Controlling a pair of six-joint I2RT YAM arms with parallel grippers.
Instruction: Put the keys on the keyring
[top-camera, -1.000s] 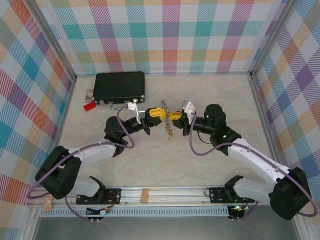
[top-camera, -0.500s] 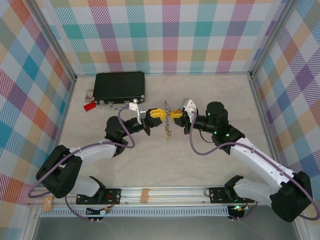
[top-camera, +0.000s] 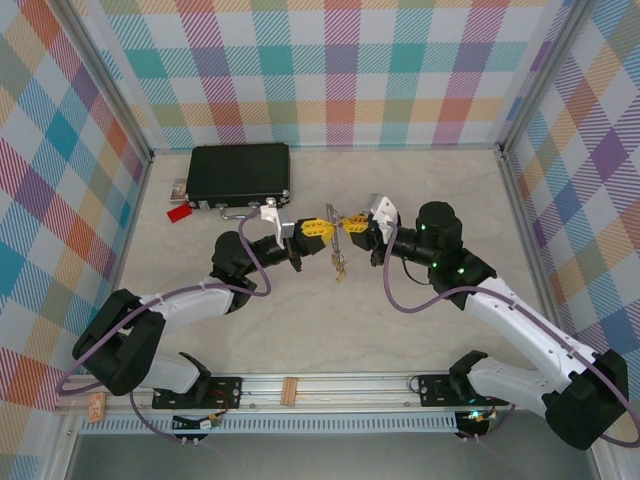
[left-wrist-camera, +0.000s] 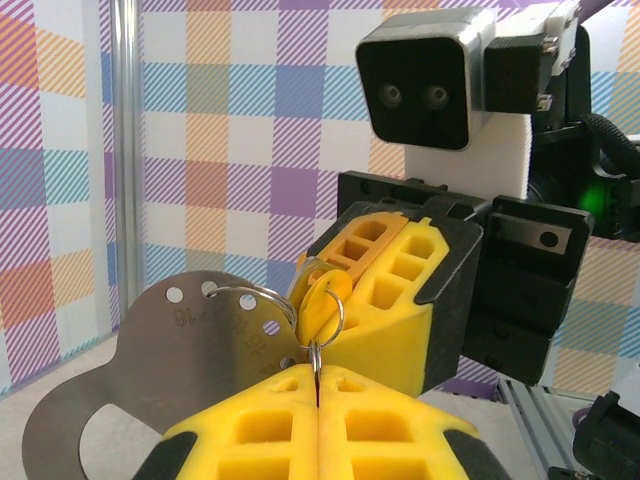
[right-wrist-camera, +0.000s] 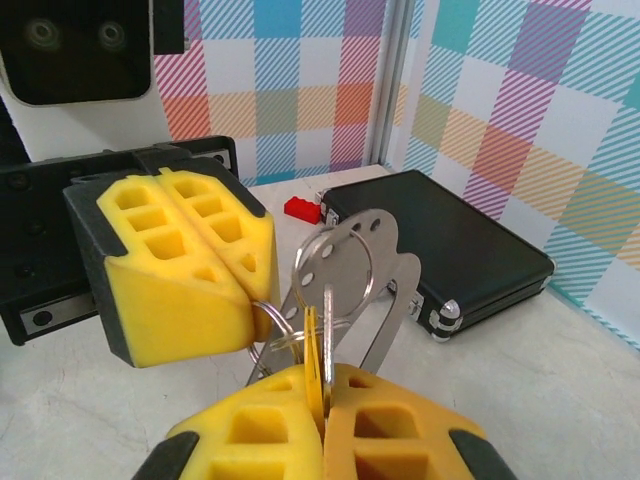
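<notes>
With left gripper (top-camera: 318, 231) clamped on the keyring (right-wrist-camera: 272, 313) and right gripper (top-camera: 352, 226) pinching a yellow-headed key (left-wrist-camera: 321, 307) in mid-air between the arms, risks skidding the key past the loop's gap, or dropping it, through slight misalignment.

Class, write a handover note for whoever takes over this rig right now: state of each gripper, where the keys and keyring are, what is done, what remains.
Left gripper: jaws shut on the keyring, held in the air.
Right gripper: jaws shut on a yellow-headed key, tip to tip with the left.
A holed silver plate hangs on the ring.
Done: ring and key are together, and a loop of wire sits around the key's head. Whether the key is fully threaded cannot be told.
Left: finish threading it, then add any other keys.
</notes>
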